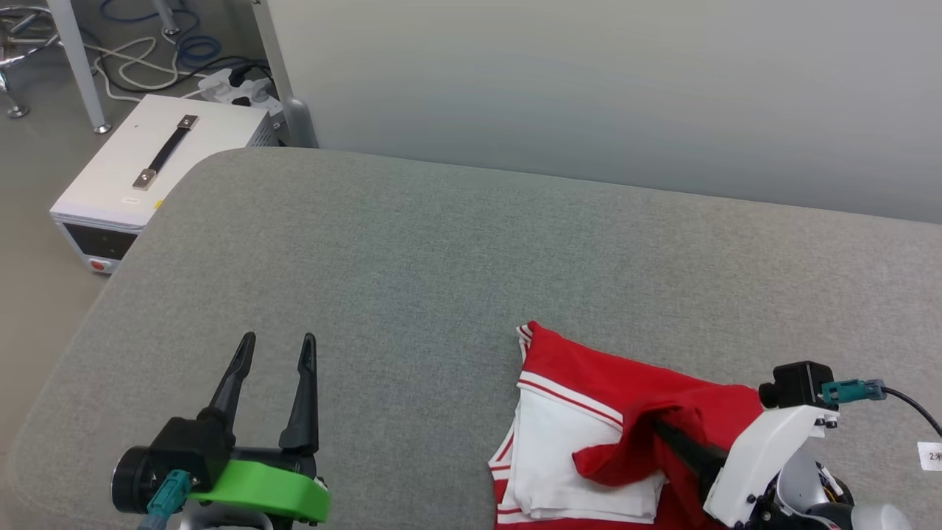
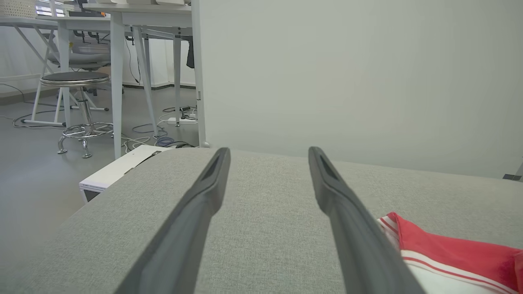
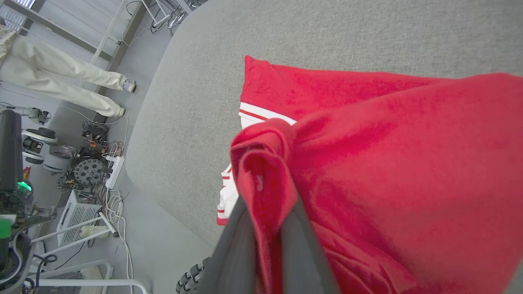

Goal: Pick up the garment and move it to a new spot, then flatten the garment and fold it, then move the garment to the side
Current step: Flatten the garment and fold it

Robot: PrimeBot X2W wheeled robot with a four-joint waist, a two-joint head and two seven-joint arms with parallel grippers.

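The garment [image 1: 589, 397], red with a white sleeve and red-white stripe trim, lies folded at the near right of the grey padded table [image 1: 412, 250]. My right gripper [image 1: 651, 421] is shut on a raised fold of its red cloth, fingertips buried under the fabric. In the right wrist view the garment [image 3: 388, 163] drapes over both dark fingers [image 3: 241, 249], which pinch a red bunch between them. My left gripper [image 1: 278, 340] hovers open over bare table at the near left, apart from the shirt. Its fingers [image 2: 204, 192] frame empty table, the garment's edge [image 2: 449, 253] at lower right.
A pale partition wall [image 1: 589, 88] rises behind the table. A white box with a handle [image 1: 147, 169] sits on the floor off the far-left corner, with cables and a power strip [image 1: 235, 85]. A stool [image 2: 77, 102] and desks stand beyond. A person's legs [image 3: 61, 77] show on the floor.
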